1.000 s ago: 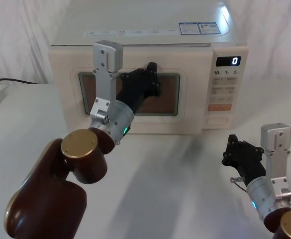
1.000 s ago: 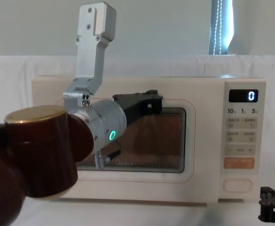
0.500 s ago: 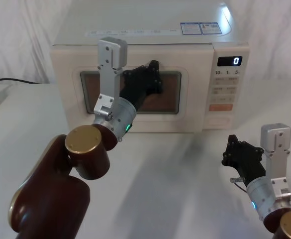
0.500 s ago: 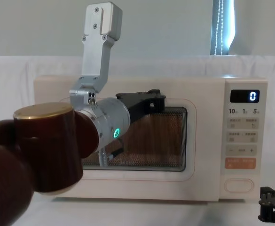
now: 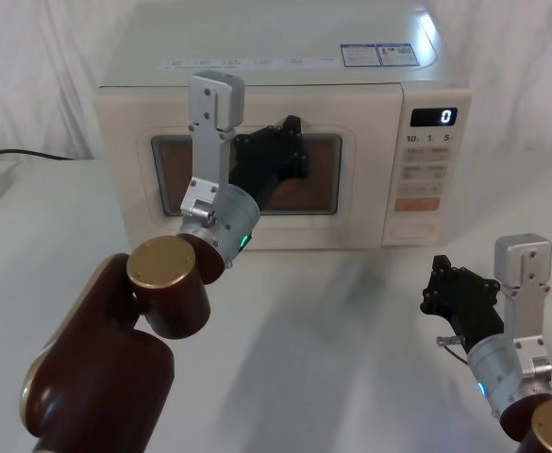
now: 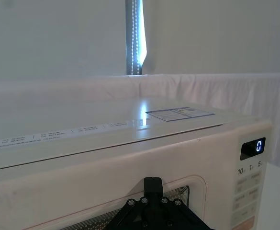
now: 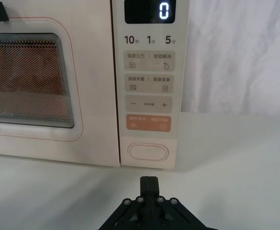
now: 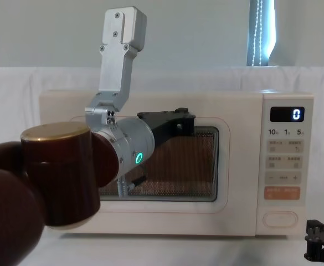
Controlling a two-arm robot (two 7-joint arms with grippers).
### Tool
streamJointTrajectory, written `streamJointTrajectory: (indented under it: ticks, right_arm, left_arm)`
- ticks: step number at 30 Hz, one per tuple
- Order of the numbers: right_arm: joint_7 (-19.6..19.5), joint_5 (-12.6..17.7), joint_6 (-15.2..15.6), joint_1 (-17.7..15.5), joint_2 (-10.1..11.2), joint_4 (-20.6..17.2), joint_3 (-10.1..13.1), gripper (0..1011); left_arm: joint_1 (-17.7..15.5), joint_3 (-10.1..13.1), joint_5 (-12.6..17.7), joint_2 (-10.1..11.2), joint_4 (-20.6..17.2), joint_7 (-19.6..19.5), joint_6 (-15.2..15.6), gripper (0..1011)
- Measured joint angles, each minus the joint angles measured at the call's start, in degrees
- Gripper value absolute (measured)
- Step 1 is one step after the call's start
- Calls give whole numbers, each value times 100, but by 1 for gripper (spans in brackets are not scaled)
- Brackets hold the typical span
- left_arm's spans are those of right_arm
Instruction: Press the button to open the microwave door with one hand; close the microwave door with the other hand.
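While the microwave door [image 5: 247, 179] sits nearly closed, left tool's [image 5: 290, 156] grip state is unclear.

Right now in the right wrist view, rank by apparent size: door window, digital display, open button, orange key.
1. Door window, cut off at the frame edge.
2. Digital display.
3. Orange key and the button: too alike to rank.

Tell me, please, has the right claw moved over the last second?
No. The right claw sits at the same spot on the table, below the microwave's control panel.
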Motion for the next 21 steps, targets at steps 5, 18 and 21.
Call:
streamJointTrajectory:
  ticks: [5,18,21]
  right_arm:
    - [0,0,0,0,0,0,0,0]
    - [0,0,0,0,0,-1,0,0]
    - [0,0,0,-1,0,0,0,0]
  left_arm:
    - [-9,-14,12,-8,25,-5,4,0]
    - [120,2,10,38,-196,-129,-61,0]
    - [303,14,-16,101,-471,-155,-29,0]
